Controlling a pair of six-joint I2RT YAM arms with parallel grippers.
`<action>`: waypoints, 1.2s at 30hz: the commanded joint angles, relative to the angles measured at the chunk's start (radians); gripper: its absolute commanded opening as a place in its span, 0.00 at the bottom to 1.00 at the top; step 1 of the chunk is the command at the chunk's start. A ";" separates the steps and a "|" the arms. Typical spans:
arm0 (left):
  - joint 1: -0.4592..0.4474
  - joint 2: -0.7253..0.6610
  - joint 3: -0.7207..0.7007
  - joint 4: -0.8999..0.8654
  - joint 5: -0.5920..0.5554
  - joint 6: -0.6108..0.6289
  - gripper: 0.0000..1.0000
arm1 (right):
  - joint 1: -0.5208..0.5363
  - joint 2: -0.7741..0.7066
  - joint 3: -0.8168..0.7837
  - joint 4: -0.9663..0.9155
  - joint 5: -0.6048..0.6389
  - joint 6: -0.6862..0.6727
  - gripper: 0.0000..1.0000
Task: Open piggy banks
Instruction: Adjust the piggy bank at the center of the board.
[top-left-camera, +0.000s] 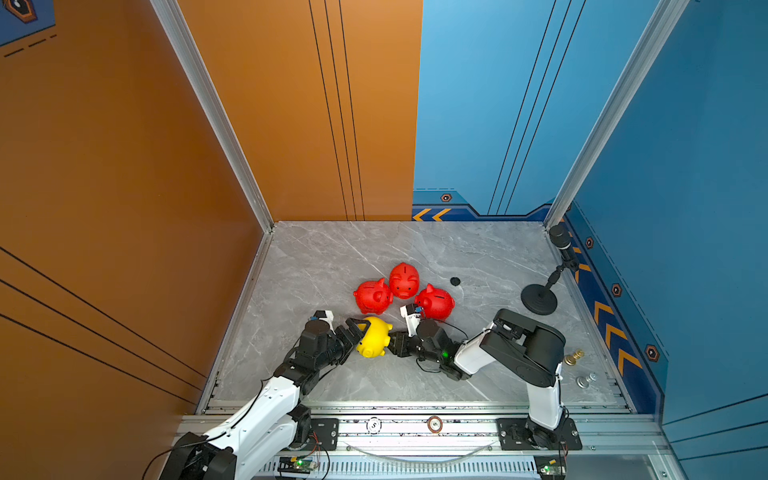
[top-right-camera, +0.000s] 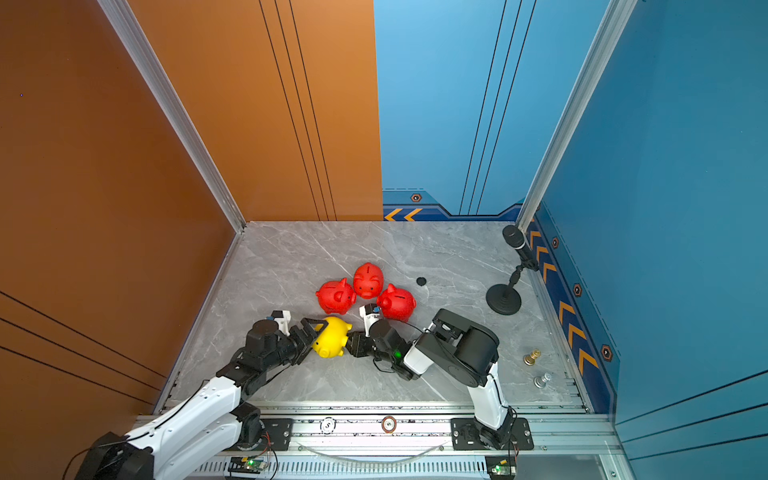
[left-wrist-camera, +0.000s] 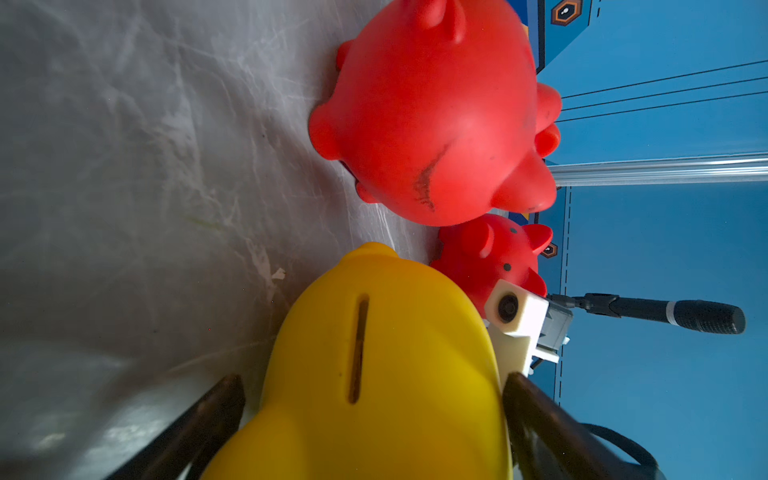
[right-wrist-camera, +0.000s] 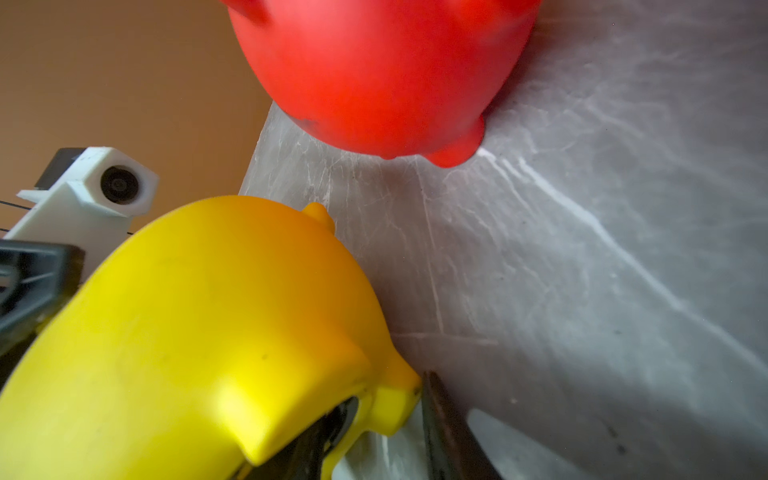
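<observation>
The yellow piggy bank (top-left-camera: 374, 337) (top-right-camera: 331, 337) lies tilted at the front middle of the table, coin slot (left-wrist-camera: 358, 349) facing the left wrist camera. My left gripper (top-left-camera: 360, 333) (left-wrist-camera: 374, 392) is wide open around its body, one finger on each flank. My right gripper (top-left-camera: 392, 338) (right-wrist-camera: 380, 399) reaches its underside from the other side. Its jaws stand apart around a yellow foot (right-wrist-camera: 395, 403), beside a dark round opening in the belly. Three red piggy banks (top-left-camera: 372, 297) (top-left-camera: 404, 280) (top-left-camera: 435, 302) stand upright in a cluster just behind.
A small black plug (top-left-camera: 455, 281) lies right of the red cluster. A black microphone stand (top-left-camera: 539, 297) occupies the right side. Two small metal pieces (top-left-camera: 573, 357) (top-left-camera: 585, 380) sit near the right front edge. Walls enclose the marble table (top-left-camera: 332, 257) on three sides.
</observation>
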 joint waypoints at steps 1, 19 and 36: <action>0.025 -0.023 -0.005 -0.046 -0.060 -0.003 0.98 | 0.014 0.064 -0.031 -0.189 -0.016 -0.026 0.37; 0.021 -0.036 0.069 -0.196 -0.040 0.091 0.97 | 0.017 0.056 -0.034 -0.192 -0.012 -0.031 0.44; 0.031 -0.272 -0.048 -0.279 -0.070 0.026 0.98 | 0.019 0.040 0.012 -0.468 0.105 0.006 0.35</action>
